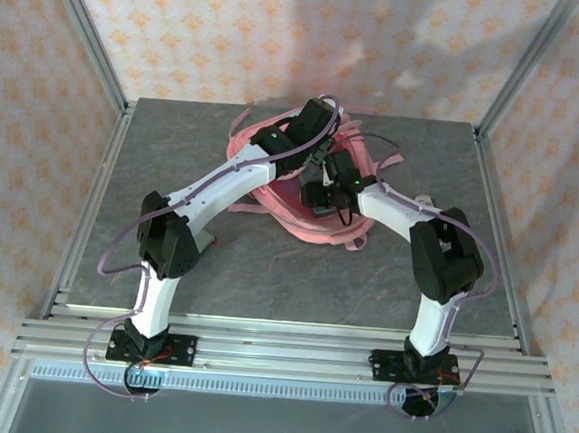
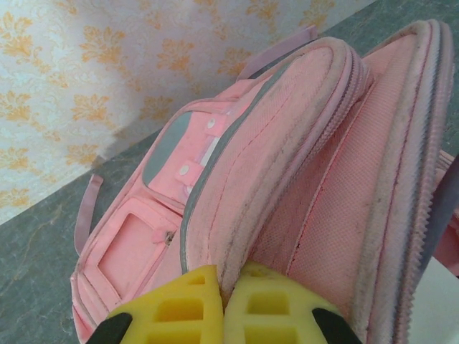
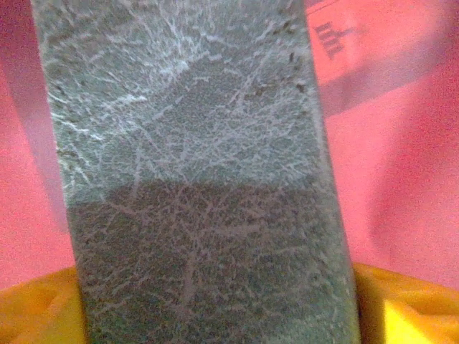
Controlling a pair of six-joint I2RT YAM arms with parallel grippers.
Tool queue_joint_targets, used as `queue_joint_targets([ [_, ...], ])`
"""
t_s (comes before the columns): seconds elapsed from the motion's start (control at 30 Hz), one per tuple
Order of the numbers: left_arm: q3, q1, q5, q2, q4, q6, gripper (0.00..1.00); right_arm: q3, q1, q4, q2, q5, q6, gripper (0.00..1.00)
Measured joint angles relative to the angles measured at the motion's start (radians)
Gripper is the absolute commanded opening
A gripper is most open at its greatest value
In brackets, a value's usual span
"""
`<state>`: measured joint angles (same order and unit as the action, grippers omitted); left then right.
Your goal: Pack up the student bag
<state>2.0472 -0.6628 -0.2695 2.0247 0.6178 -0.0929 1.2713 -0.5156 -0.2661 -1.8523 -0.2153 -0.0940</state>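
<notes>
Looking down from above, you had the large pink fabric student bag (image 1: 279, 216) lying on the grey stone-patterned table (image 1: 164, 156), just above the middle of the frame, with both arms bent over it. Your left gripper (image 2: 226, 287) sat at the bottom edge of its wrist view. Its yellow fingers (image 2: 179, 308) were pressed together on the grey-trimmed zip rim of the bag's opening, with pink lining to the right and the teal and white front patches at centre left. Your right gripper (image 3: 215, 308) was inside the bag, pink fabric on both sides. A flat grey speckled slab (image 3: 193, 165) stood between its fingers and spanned the gap. Whether they clamped it or merely flanked it, you could not tell.
</notes>
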Motion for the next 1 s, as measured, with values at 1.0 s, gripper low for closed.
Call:
queue_joint_targets([
  [1.0,-0.053,0.002,0.032,-0.023,-0.023,0.043,0.0,-0.45,0.015,0.346,0.258,-0.083,-0.647,0.61],
])
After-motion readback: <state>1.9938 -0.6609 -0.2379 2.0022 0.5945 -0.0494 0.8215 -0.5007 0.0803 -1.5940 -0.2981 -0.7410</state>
